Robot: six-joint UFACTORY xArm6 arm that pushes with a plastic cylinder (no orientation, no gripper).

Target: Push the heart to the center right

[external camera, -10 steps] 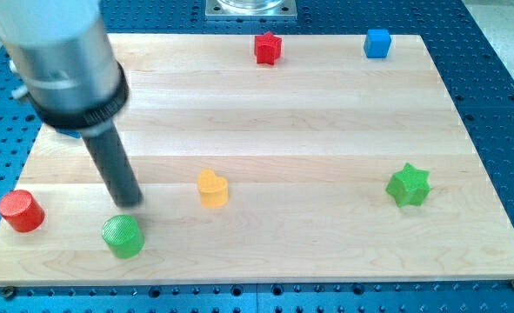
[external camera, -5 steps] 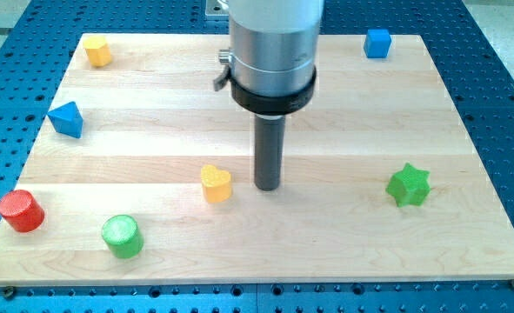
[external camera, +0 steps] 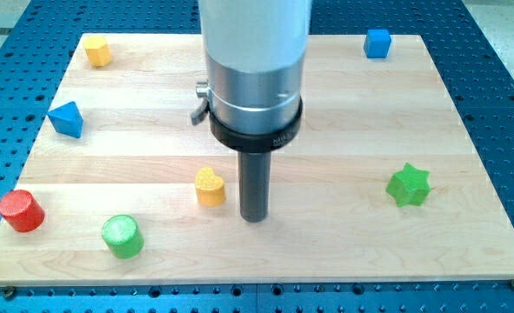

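Left of the frame's centre we see the yellow heart (external camera: 210, 185) on the wooden board (external camera: 343, 235), with my tip (external camera: 254, 217) just to its right and slightly lower, apart from it; we carry no claw, only the rod.

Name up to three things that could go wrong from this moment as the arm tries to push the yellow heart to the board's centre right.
1. My tip stands on the view's right of the yellow heart, the wrong side; a push from here would likely send it left.
2. Circling round to the heart's left could nudge it off course, or brush the green cylinder.
3. The green star sits near the centre right; the heart might knock into it on arrival.
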